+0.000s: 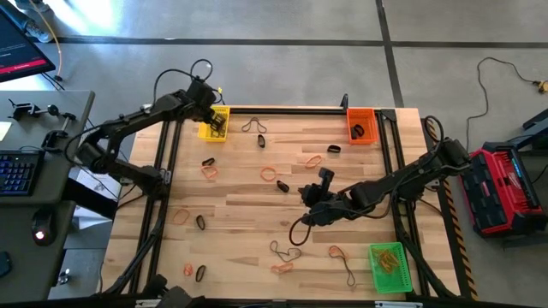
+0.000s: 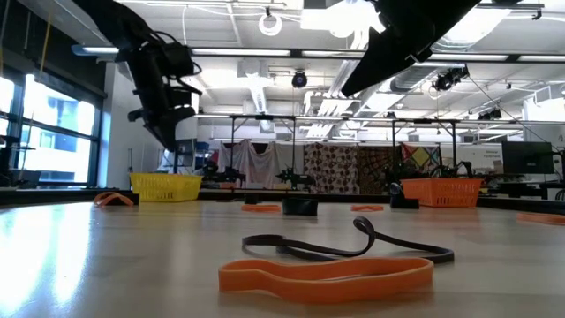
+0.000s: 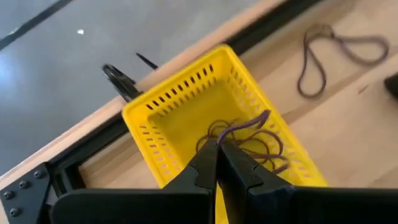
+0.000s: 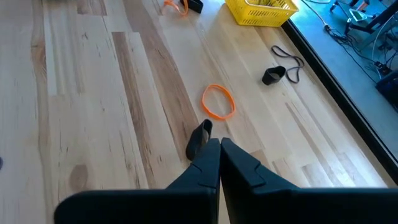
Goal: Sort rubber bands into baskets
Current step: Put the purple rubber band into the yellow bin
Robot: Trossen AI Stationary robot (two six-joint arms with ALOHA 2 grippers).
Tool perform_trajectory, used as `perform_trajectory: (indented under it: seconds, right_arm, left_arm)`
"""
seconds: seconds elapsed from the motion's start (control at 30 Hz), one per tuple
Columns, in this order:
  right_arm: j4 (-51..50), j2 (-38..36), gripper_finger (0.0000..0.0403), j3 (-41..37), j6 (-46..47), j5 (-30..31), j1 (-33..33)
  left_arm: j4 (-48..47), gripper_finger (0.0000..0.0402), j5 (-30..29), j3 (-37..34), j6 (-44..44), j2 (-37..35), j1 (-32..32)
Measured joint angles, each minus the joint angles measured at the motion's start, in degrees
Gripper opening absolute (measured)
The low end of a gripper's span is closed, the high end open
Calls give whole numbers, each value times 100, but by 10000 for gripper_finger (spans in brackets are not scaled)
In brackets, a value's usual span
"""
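From above, I see a wooden table [image 1: 240,214] with my two dark arms reaching over it. My left gripper [image 1: 216,121] hangs over the yellow basket [image 1: 208,133] at the table's eleven o'clock corner, its fingers pressed together and holding a thin purple band. Thin purple loops [image 3: 249,140] lie inside that basket, just beyond my fingertips.

My right gripper [image 1: 310,205] sits near the table's centre, slightly toward three o'clock, fingers also pressed together but empty. A black band [image 4: 199,139] lies on the wood right at its tips, and an orange band [image 4: 218,101] lies just past that.

The orange basket [image 1: 361,126] stands at the one o'clock corner with a dark band inside. The green basket [image 1: 390,267] stands at the five o'clock corner. Many loose rubber bands [image 1: 282,257], orange, black and purple, are scattered across the table between the baskets.
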Motion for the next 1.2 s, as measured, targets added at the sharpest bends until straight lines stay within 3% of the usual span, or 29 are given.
perform_trajectory:
  seconds: [0.27,0.57,0.93,1.2]
  right_arm:
    - [0,0,0,-1,-2,-31,-64]
    - [1,0,0,-1,-5,-38,-62]
    - [1,0,0,-1,-7,-75,-62]
    - [1,0,0,-1,-7,-75,-62]
  left_arm:
    - [-598,0,-18,552,1047,589,-7]
    - [-698,0,132,685,2307,995,-6]
    - [-630,0,43,685,1909,1797,351]
    - [-353,1,-9,683,1809,1847,412]
